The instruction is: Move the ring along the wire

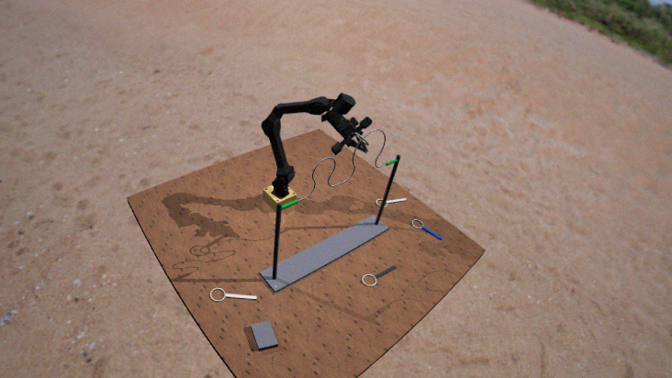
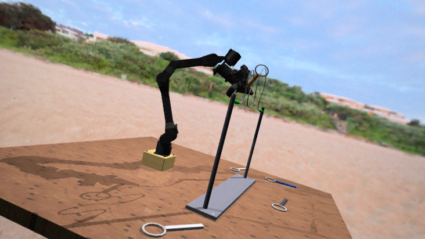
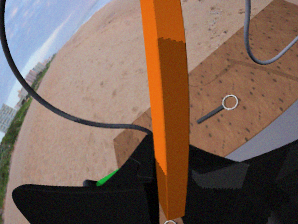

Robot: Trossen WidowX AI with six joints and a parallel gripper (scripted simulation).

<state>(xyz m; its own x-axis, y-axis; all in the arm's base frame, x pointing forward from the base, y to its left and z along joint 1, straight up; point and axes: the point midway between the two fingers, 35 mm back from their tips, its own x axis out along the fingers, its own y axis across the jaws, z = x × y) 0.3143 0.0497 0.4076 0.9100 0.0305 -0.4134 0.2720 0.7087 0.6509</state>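
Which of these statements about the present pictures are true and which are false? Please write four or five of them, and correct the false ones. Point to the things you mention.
1. The black tool (image 1: 363,146) (image 2: 251,90) is shut on the orange rectangular handle (image 2: 251,81) (image 3: 170,100). True.
2. The ring with the blue handle hangs on the wire. False: this ring (image 1: 417,224) (image 2: 270,179) lies on the brown table (image 1: 324,324) (image 2: 89,207).
3. The two upright posts are black. True.
4. The robot's base block is green. False: it is yellow (image 1: 270,199) (image 2: 152,160).
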